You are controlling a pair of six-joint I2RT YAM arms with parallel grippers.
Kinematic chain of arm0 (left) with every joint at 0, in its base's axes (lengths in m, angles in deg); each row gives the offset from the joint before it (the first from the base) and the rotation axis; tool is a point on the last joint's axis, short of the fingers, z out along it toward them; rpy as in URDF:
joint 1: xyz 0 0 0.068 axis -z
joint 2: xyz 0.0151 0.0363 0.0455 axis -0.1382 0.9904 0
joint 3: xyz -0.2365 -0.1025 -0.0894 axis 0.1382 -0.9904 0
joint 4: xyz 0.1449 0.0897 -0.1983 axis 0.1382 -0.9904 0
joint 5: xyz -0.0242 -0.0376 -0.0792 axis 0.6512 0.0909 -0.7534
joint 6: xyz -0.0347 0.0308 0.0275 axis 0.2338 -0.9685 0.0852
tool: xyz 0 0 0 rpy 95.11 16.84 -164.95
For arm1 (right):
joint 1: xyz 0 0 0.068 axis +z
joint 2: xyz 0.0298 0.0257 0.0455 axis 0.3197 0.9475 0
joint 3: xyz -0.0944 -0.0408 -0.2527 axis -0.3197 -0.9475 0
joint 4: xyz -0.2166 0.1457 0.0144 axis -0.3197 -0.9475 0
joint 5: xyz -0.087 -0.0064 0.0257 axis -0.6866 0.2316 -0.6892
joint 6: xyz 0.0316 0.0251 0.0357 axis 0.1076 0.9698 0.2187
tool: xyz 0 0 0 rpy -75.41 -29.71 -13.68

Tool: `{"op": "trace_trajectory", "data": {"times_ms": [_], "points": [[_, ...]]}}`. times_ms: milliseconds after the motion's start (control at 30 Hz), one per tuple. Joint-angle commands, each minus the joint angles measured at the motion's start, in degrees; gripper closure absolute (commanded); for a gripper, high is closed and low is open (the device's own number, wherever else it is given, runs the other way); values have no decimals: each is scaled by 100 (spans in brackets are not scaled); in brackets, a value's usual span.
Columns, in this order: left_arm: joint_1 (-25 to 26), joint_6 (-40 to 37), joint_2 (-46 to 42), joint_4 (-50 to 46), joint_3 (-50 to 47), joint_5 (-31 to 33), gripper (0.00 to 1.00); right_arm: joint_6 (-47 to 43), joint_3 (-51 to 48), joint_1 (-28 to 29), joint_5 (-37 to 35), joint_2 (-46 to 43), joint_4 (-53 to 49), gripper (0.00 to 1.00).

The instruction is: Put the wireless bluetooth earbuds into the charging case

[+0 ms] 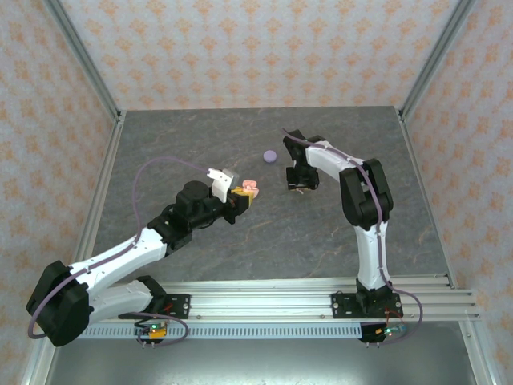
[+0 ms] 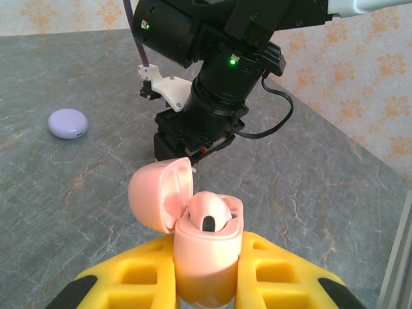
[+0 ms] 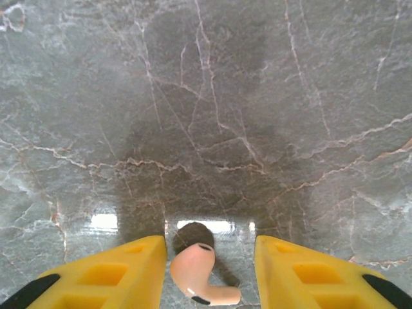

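Observation:
My left gripper is shut on a pinkish-peach charging case, held upright above the table. Its lid is hinged open to the left, and one pink earbud sits in the near-side slot. In the top view the case is at the table's middle, with the left gripper on it. A second pink earbud lies on the table between the yellow fingers of my right gripper. That gripper is open, with the earbud close to its left finger and a gap on the right. The right gripper points down just right of the case.
A closed pale purple case rests on the grey marble table behind the two grippers, also seen as the purple case in the left wrist view. The right arm's black wrist stands close behind the held case. Patterned walls enclose the table.

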Motion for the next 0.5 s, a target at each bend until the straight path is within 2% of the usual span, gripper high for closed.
{"op": "trace_trajectory", "data": {"times_ms": [0, 467], "points": [[42, -104, -8, 82, 202, -5, 85, -95, -208, 18, 233, -202, -322, 58], [42, -74, 16, 107, 191, -22, 85, -104, -261, 21, 635, -318, -208, 58]]}}
